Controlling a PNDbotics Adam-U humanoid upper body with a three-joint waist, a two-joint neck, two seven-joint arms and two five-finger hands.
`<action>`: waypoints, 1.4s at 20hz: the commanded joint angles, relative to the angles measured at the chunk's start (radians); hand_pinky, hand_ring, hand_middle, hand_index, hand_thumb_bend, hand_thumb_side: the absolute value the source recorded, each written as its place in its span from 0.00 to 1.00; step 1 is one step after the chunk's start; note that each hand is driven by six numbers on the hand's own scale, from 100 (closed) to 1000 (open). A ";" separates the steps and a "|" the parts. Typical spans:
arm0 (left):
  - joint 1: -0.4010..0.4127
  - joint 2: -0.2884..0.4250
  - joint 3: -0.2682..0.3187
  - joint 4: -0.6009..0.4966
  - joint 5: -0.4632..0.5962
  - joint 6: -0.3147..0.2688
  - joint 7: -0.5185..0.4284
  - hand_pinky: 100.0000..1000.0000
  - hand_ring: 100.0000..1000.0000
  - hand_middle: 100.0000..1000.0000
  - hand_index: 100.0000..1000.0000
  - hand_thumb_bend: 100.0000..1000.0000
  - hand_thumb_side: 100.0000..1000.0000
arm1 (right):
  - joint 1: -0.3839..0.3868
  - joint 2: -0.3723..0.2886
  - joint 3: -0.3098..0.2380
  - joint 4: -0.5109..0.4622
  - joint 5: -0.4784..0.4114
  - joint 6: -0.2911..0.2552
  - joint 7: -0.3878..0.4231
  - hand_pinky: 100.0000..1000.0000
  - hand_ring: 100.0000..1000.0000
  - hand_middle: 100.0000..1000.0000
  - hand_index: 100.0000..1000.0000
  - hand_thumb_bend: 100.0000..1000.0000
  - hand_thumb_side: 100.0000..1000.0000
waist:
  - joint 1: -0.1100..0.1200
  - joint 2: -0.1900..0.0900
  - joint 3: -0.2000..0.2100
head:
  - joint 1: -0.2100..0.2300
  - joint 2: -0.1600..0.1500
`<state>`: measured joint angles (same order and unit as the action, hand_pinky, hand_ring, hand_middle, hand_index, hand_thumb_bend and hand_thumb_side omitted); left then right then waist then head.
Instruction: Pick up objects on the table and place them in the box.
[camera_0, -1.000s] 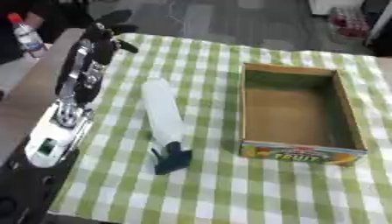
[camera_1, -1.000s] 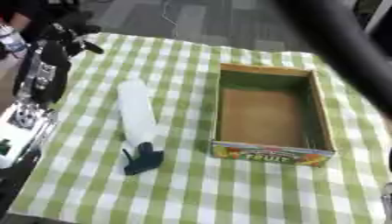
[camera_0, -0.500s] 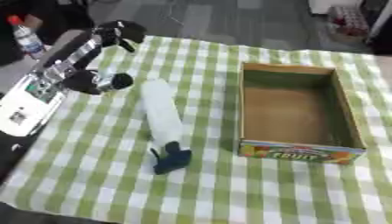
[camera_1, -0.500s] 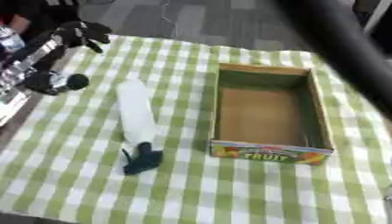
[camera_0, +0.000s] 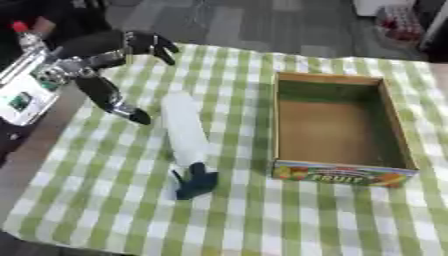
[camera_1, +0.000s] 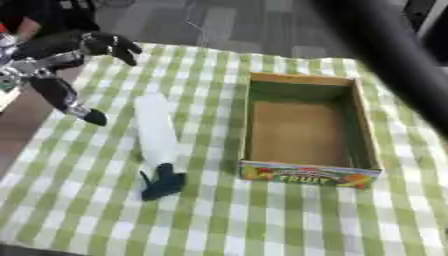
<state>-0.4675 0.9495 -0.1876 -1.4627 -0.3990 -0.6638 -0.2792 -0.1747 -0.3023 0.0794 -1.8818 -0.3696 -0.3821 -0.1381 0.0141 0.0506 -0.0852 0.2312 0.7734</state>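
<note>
Now swung in over the checked cloth (camera_0: 105, 190), left hand (camera_0: 98, 70) spread wide just beside the white spray bottle (camera_0: 185, 137), lying unmoved left of the empty box (camera_0: 337, 120).

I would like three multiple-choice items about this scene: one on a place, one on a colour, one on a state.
1. Where does the white spray bottle lie?
A. Inside the box
B. On the cloth, left of the box
C. In the left hand

2. What colour is the bottle's trigger head?
A. Dark blue
B. Red
C. Yellow

3. How is the cardboard box?
A. Closed with a lid
B. Full of objects
C. Open and empty

Answers:
1 B, it lies flat on the checked tablecloth.
2 A, the head is dark blue.
3 C, only the bare bottom shows.

The left hand holds nothing.
</note>
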 joint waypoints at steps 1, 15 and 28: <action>-0.051 0.045 -0.021 0.035 -0.085 -0.053 -0.036 0.85 0.77 0.84 0.78 0.85 0.60 | -0.007 -0.025 0.000 -0.015 -0.002 -0.001 0.006 0.47 0.66 0.68 0.76 0.08 1.00 | 0.003 -0.013 -0.002 | 0.014 -0.003; -0.266 -0.006 -0.103 0.234 -0.350 -0.230 -0.119 0.89 0.77 0.84 0.79 0.95 0.55 | -0.015 -0.025 0.005 -0.016 -0.002 0.001 0.013 0.47 0.66 0.68 0.76 0.07 1.00 | 0.012 0.005 -0.029 | 0.028 -0.003; -0.309 -0.046 -0.180 0.269 -0.411 -0.243 -0.106 0.83 0.75 0.82 0.82 0.98 0.50 | -0.028 -0.022 0.009 -0.020 -0.004 0.003 0.015 0.47 0.66 0.68 0.76 0.07 1.00 | 0.016 0.022 -0.069 | 0.037 -0.003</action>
<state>-0.7529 0.8852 -0.3693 -1.1913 -0.8197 -0.8091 -0.2880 -0.1898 -0.3100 0.0886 -1.8819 -0.3703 -0.3795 -0.1266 0.0290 0.0822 -0.1537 0.2557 0.7734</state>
